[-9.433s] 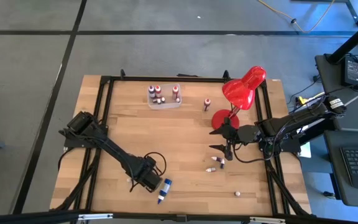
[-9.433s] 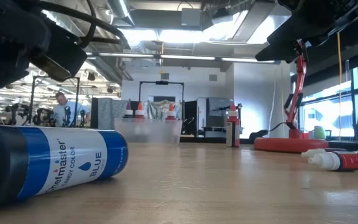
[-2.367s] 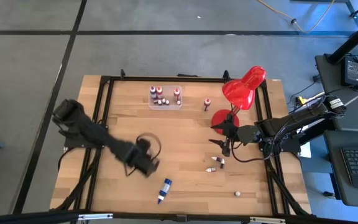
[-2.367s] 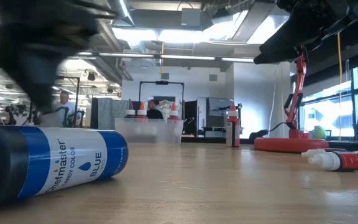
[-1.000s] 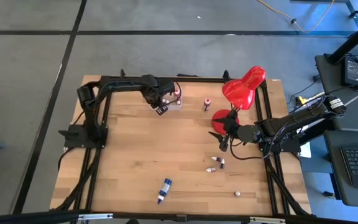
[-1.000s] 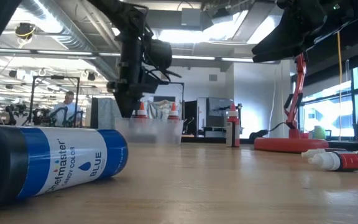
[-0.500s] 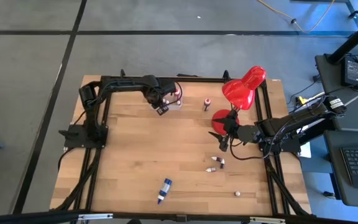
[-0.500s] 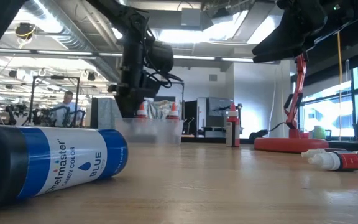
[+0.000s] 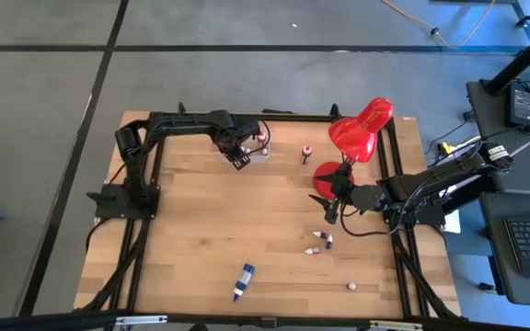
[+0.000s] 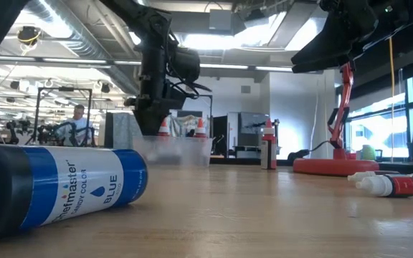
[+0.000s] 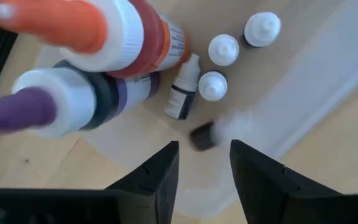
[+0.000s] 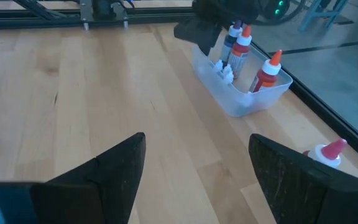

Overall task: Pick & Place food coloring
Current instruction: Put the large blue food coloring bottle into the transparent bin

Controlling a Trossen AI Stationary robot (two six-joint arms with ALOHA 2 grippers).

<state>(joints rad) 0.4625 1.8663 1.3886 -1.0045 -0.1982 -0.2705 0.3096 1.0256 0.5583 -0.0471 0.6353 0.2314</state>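
Lamp [image 9: 362,129]: one, red, far right.
Box [image 12: 238,102]: one, clear, far centre.
Blue bottle [image 9: 243,280]: one, lying near centre.
Tall bottles [image 12: 267,71] in the box: three.
Small bottles [image 11: 223,50] in the box: four clear to see, plus one blurred.
Loose bottles [image 9: 318,234] on the table: three lying together at the right, one [image 9: 307,153] upright right of the box.
Speck [image 9: 351,287] near right: one, too small to tell.

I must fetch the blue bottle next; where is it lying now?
In the high view the blue bottle lies on its side near the table's front edge, left of centre, far from the clear box.
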